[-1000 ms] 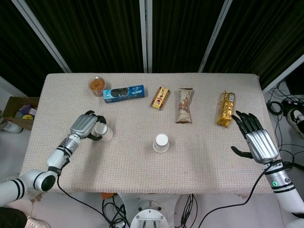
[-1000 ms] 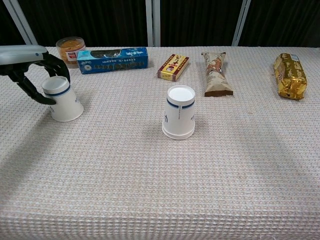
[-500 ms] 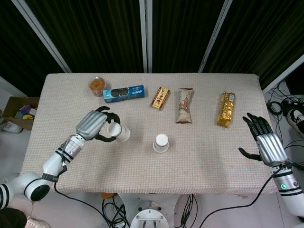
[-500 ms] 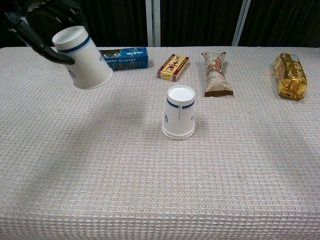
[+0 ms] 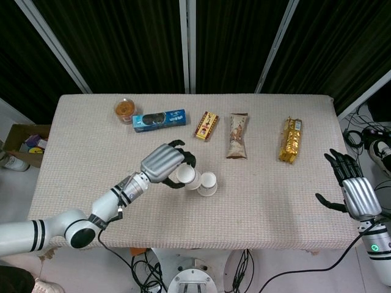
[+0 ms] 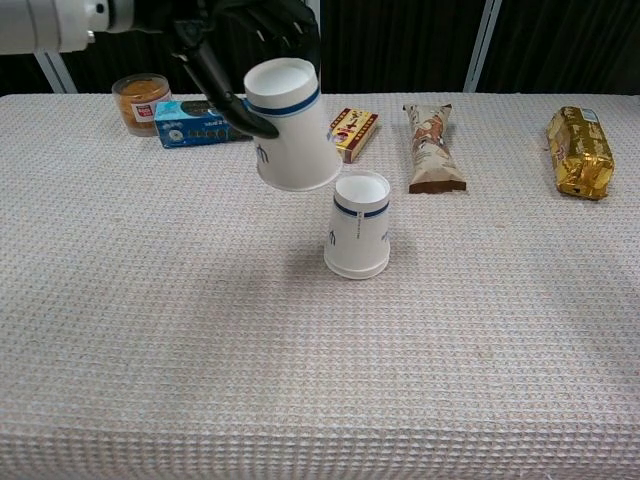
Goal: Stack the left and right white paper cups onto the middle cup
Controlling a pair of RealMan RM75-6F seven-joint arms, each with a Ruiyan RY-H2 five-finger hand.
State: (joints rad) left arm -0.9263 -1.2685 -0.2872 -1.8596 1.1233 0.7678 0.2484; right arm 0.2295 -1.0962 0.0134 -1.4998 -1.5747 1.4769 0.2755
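Note:
My left hand (image 5: 164, 163) (image 6: 240, 45) grips an upside-down white paper cup (image 5: 186, 177) (image 6: 291, 125) with a blue band, held tilted in the air. It hangs just left of and slightly above the middle cup (image 5: 208, 183) (image 6: 358, 238), which stands upside down on the table. The held cup's rim overlaps the middle cup's top edge in the chest view. My right hand (image 5: 353, 189) is open at the table's right edge, holding nothing; the chest view does not show it.
Along the far side of the beige table (image 5: 275, 201) lie an orange-lidded jar (image 5: 124, 110), a blue biscuit box (image 5: 159, 119), a small red-yellow box (image 5: 207, 126), a brown snack bag (image 5: 237, 135) and a gold packet (image 5: 291, 140).
My left hand has carried the cup rightward across the table, from well left of the middle cup to right beside it. My right hand has drawn back toward the table's right edge.

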